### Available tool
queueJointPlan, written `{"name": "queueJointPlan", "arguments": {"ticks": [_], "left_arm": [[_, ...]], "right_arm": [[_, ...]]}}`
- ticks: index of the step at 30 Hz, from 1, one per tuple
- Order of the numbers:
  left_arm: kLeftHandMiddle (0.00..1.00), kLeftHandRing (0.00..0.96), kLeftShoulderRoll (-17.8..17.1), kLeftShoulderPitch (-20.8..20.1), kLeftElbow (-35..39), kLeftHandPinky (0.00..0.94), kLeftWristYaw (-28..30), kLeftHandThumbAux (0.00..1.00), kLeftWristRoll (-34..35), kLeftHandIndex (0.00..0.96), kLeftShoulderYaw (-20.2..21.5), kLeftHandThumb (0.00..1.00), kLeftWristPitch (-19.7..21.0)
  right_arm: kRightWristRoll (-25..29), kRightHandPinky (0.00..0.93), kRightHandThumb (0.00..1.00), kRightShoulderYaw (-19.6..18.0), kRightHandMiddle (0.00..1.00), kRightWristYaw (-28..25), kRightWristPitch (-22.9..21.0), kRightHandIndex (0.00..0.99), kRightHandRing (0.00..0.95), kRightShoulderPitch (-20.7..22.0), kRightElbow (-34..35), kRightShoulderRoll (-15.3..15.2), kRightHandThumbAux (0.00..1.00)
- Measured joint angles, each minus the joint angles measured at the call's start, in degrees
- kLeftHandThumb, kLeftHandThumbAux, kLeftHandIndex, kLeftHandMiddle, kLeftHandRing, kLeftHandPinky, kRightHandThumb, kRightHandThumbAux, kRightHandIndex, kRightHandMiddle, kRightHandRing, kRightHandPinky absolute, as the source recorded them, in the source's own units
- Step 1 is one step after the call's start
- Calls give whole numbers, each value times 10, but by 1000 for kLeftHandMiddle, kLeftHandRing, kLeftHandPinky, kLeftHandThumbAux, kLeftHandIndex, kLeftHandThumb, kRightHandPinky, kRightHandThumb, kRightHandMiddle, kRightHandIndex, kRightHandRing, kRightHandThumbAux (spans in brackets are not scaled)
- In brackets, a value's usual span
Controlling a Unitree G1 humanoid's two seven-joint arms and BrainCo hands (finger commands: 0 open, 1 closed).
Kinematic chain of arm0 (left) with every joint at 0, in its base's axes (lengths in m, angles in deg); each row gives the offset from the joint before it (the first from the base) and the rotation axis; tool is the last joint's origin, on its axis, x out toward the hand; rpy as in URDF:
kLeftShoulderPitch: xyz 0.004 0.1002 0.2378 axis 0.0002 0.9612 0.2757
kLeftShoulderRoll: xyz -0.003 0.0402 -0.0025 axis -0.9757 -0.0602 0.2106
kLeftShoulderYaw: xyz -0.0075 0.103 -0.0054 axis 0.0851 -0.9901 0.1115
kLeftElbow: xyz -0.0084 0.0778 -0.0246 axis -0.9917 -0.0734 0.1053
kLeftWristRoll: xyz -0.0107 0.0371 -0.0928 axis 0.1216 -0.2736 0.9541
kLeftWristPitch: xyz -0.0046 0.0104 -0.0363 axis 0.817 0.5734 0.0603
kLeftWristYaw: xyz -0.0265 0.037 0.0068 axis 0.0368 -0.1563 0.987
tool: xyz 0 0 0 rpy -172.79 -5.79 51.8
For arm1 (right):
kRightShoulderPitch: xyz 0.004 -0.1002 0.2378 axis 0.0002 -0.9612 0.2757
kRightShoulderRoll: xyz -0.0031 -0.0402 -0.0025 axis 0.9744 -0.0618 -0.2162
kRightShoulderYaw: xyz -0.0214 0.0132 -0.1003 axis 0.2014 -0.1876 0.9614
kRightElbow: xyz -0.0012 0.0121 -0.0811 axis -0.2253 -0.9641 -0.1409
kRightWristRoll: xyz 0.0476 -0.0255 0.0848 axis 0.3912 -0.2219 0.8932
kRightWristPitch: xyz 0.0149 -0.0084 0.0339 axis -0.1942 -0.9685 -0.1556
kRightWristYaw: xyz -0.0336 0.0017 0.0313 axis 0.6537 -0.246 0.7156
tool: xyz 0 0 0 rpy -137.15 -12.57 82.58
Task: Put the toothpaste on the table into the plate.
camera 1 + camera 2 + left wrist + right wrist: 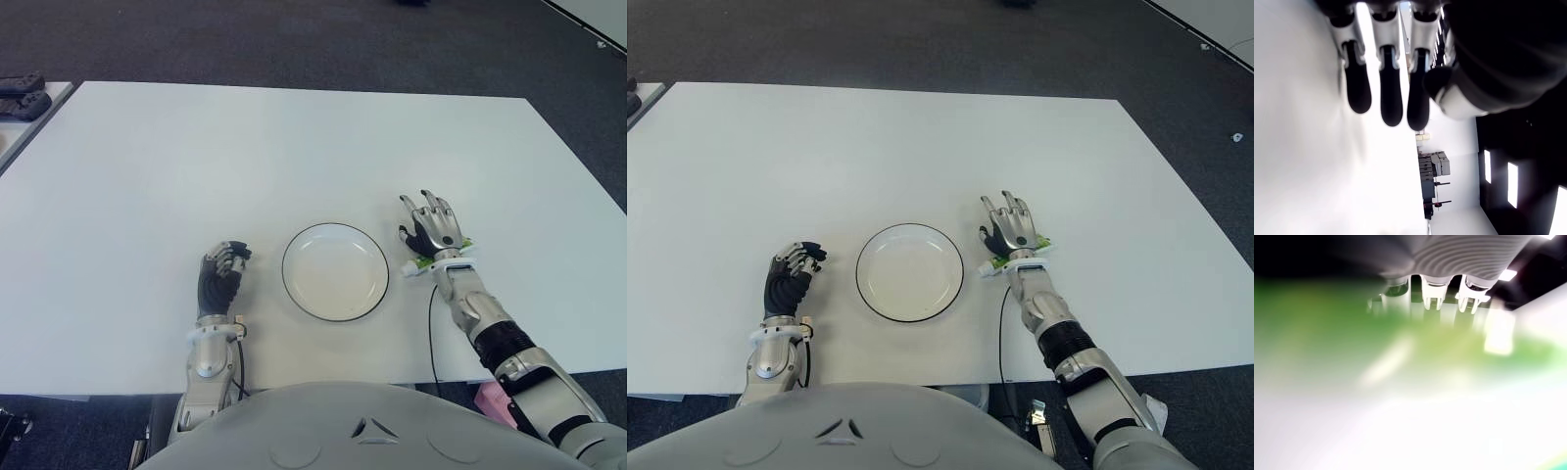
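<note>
The broad white table [294,147] stands on dark carpet, and at its near edge I see a round white plate with a thin dark rim [290,290]. My right hand [434,227] is just right of the plate, fingers stretched out flat over the green-and-white toothpaste tube [419,262] — the tube lies on the table under the palm, not gripped. My left hand [221,271] shows left of the plate, fingers curled, holding nothing.

A wide white table [294,147] carries a white, dark-rimmed plate [335,271] near its front edge, and a green-and-white toothpaste [460,247] lies on the tabletop just right of the plate.
</note>
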Motion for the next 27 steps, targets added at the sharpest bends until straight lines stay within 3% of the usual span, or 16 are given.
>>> {"name": "queueJointPlan", "arguments": {"ticks": [7, 15, 22, 27], "left_arm": [[473, 454, 0, -7, -5, 441, 0, 723, 0, 424, 1, 713, 1], [475, 459, 0, -13, -9, 449, 0, 722, 0, 423, 1, 711, 1], [480, 465, 0, -15, -12, 455, 0, 722, 0, 424, 1, 710, 0], [481, 466, -1, -16, -14, 457, 0, 722, 0, 425, 2, 709, -1]], "right_arm": [[38, 0, 450, -43, 0, 23, 31, 6, 0, -10, 28, -11, 581], [78, 0, 458, -75, 0, 13, 48, 48, 0, -15, 73, -7, 612], [152, 0, 474, -118, 0, -1, 72, 56, 0, -27, 101, 24, 635], [247, 7, 505, -161, 0, -18, 138, 61, 0, -36, 124, 56, 633]]}}
